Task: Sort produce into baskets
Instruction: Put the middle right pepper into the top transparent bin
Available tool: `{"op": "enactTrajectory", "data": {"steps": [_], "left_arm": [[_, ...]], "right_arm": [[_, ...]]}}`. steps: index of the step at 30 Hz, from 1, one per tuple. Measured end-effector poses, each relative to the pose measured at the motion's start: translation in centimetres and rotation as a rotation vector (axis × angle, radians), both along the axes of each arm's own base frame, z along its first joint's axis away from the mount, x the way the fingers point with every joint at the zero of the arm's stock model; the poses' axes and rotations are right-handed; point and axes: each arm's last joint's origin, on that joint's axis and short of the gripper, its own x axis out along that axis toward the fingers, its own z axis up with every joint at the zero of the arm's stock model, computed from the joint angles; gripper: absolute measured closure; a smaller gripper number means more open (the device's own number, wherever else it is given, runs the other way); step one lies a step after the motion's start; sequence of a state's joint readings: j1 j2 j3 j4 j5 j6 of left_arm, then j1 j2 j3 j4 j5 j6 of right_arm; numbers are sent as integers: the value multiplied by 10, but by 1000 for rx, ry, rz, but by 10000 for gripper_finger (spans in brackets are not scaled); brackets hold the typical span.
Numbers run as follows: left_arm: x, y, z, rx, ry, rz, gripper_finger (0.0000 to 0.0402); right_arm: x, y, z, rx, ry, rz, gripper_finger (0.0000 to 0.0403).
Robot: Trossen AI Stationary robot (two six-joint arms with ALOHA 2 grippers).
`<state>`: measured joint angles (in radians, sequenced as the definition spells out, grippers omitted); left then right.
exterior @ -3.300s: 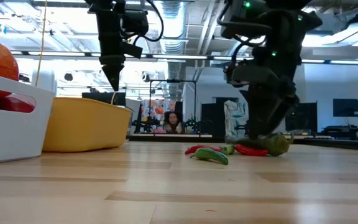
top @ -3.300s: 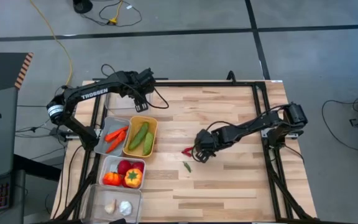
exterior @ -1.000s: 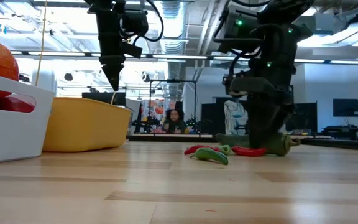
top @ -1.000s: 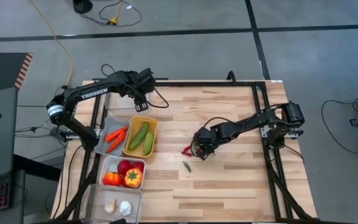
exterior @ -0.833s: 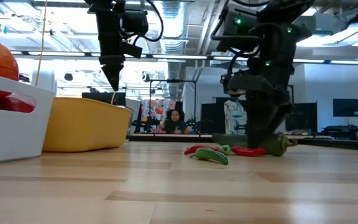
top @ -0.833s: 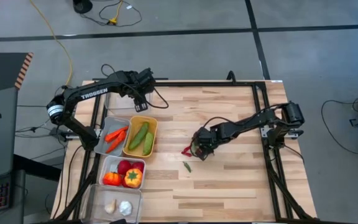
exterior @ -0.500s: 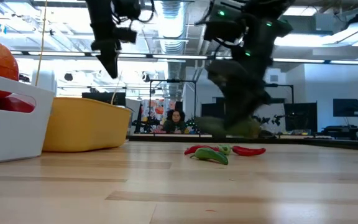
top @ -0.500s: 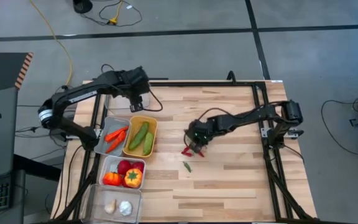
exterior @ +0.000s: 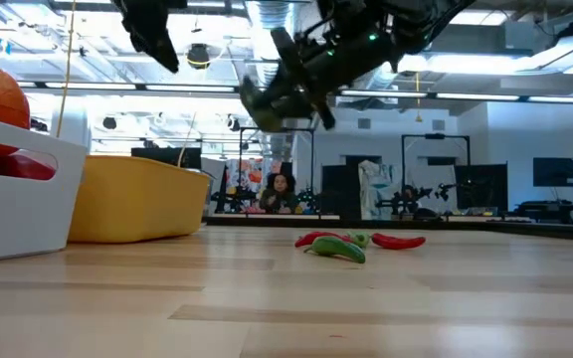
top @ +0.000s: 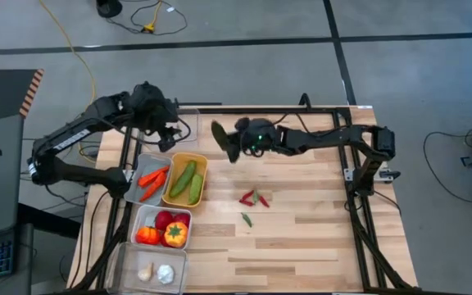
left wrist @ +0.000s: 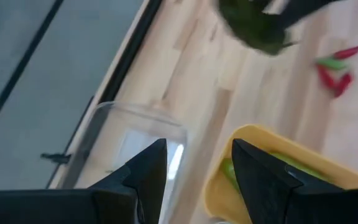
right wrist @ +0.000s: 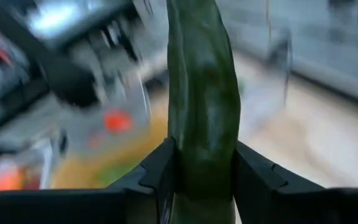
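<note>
My right gripper (top: 236, 141) is shut on a dark green cucumber (top: 221, 141) high above the table's far middle, close to the yellow basket (top: 185, 179), which holds two cucumbers. My left gripper (left wrist: 197, 177) hangs open and empty over a clear basket (left wrist: 135, 134) at the far left. The grey basket (top: 150, 182) holds carrots. In the white basket (top: 162, 228) lie tomatoes and peppers. Garlic fills a second clear basket (top: 150, 270). Red chillies (top: 255, 197) and a green chilli (top: 247, 219) lie on the bare wood. My right gripper pinches the cucumber's two long sides (right wrist: 202, 163) between its two fingers (right wrist: 160, 168). The fingers reach in nearly level from the table's right and lie across the cucumber. The cucumber is tilted and lifted clear of the table.
The baskets stand in a column along the table's left side. A black frame rail (top: 260, 108) runs along the far edge. Bare wood lies to the right of the chillies and toward the near edge. A person (exterior: 279, 191) shows far behind the table.
My right gripper has risen and swung toward the table's far left, tipping from pointing down to nearly level. The cucumber, which lay beside the chillies, is now lifted clear. My left gripper has risen and drawn back toward the far left corner.
</note>
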<state>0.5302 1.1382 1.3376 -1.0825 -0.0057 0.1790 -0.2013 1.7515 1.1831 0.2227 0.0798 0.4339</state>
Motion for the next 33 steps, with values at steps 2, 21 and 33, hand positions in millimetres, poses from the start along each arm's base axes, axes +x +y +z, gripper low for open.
{"op": "enactTrajectory", "data": {"steps": [2, 21, 33], "left_arm": [[-2, -4, 3, -14, -30, -19, 233], [0, -12, 21, 74, -204, -72, 233], [0, -13, 21, 76, -197, -79, 233]], "right_arm": [[5, -9, 3, -44, -97, -14, 246], [125, -63, -51, -112, -366, -62, 237], [145, -70, -60, -98, -365, -71, 225]]}}
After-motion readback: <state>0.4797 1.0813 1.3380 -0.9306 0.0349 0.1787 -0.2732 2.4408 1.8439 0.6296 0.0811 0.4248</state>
